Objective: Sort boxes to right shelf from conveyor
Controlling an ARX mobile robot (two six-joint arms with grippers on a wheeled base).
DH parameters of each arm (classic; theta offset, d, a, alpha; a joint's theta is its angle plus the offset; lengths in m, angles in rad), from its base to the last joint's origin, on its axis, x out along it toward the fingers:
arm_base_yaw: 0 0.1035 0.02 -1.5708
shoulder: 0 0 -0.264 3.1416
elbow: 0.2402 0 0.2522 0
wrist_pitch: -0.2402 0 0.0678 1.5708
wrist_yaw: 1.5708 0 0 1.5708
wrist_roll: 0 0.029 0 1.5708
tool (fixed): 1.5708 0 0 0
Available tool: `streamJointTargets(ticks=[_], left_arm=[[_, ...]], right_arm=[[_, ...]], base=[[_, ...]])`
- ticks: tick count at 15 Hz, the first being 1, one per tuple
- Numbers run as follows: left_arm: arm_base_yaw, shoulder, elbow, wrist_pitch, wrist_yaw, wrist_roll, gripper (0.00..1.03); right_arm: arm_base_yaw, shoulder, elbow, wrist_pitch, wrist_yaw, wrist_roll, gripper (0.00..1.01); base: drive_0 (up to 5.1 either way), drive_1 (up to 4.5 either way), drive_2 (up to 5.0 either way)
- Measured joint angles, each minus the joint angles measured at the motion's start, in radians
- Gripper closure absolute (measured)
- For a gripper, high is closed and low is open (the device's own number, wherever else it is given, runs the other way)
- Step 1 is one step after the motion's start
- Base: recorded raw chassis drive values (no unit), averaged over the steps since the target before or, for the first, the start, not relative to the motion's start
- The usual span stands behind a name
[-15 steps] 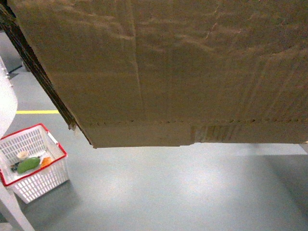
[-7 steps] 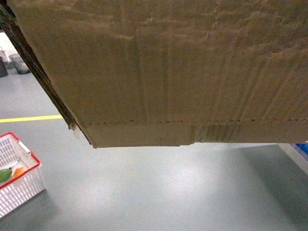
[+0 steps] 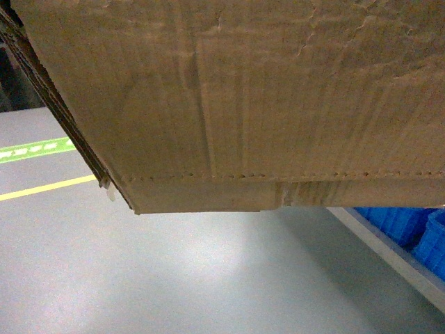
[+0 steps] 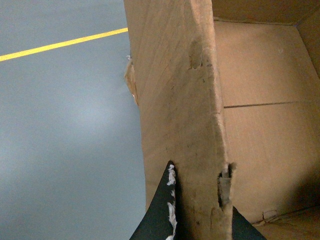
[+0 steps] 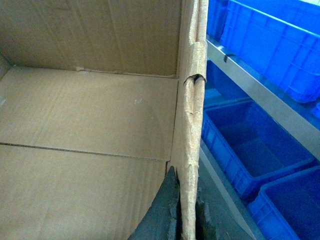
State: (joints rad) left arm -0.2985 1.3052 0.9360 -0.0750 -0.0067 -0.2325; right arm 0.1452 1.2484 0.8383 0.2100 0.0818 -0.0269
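The cardboard box (image 3: 243, 104) hangs in the air, carried between both arms and well above the grey floor (image 3: 174, 278); it fills the upper part of the head view, with its perforated line running just above its lower edge. The left end effector (image 4: 197, 210) is clamped on the box's left wall, 1 dark finger outside and 1 inside, right at a torn notch in the top edge. The right end effector (image 5: 185, 215) pinches the box's right wall the same way, near a split in the corrugated rim. The box is empty inside in both wrist views.

To the right of the box, just beside its right wall, blue crates (image 5: 260, 150) sit on the shelf (image 5: 260, 95), whose steel rail slants past the box's rim. To the left of the box, a yellow line (image 3: 45, 186) and a green stripe (image 3: 35, 149) cross the floor.

The step in hand looks like carrying the box to the shelf. To do it well, both grips should hold evenly, since the torn edges under the fingers could rip if 1 side takes more load. The box should stay level and be lined up with a free tier before it goes in, with its right wall kept off the rail and the crates. Release should wait until its base rests fully on the shelf.
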Motion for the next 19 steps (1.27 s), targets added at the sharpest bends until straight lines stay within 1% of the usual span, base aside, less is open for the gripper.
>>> streamJointTargets(ticks=[19], left_arm=[[0.0,0.0,0.0,0.0,0.0,0.0,0.99]], right_arm=[[0.0,0.0,0.0,0.0,0.0,0.0,0.97]], base=[[-1.7,-1.66,-1.7]])
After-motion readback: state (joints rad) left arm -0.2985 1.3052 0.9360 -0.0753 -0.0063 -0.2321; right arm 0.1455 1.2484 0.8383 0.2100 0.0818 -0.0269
